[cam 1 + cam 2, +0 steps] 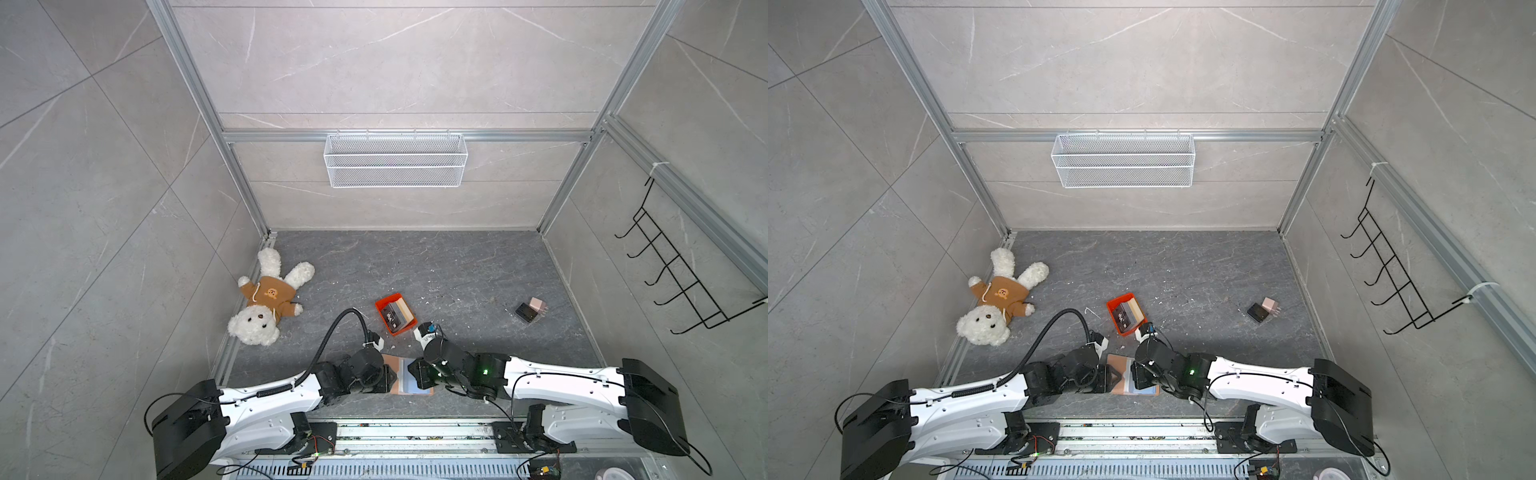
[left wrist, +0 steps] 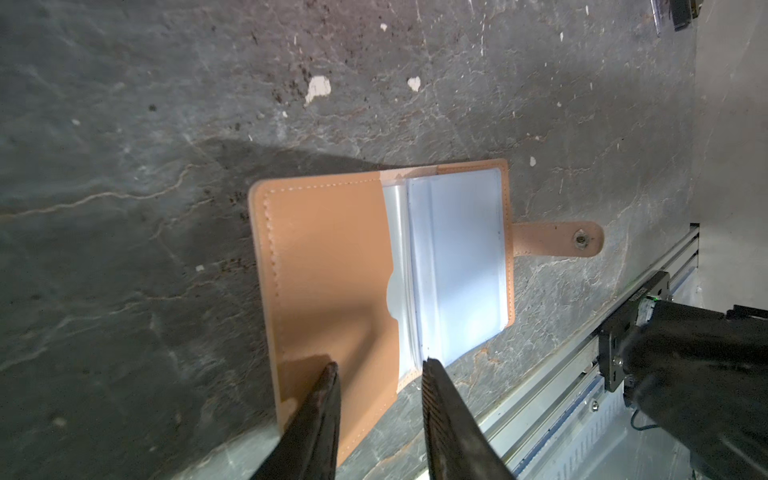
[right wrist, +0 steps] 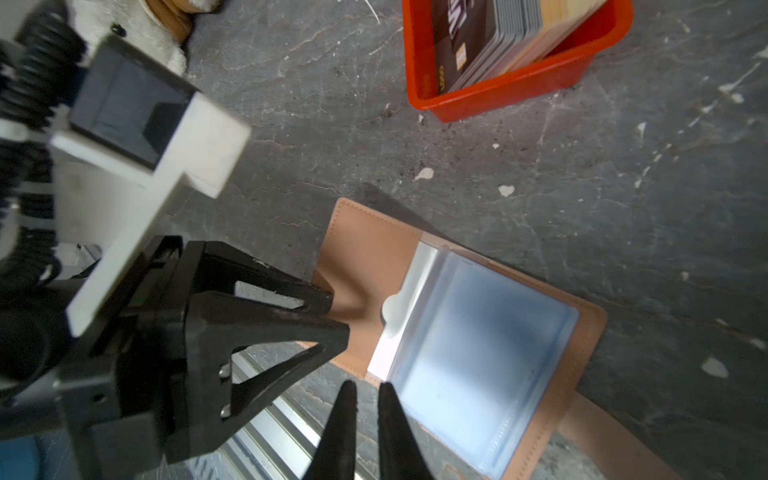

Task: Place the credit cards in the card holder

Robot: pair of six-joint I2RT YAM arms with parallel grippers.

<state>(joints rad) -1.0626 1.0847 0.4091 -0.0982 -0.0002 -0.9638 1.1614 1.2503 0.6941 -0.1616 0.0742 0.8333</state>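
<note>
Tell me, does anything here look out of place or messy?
Yes. A teddy bear lies face up by the left wall, which is odd beside a card job. White flecks litter the dark tabletop near the open card holder. The credit cards lean askew in the orange tray.
</note>
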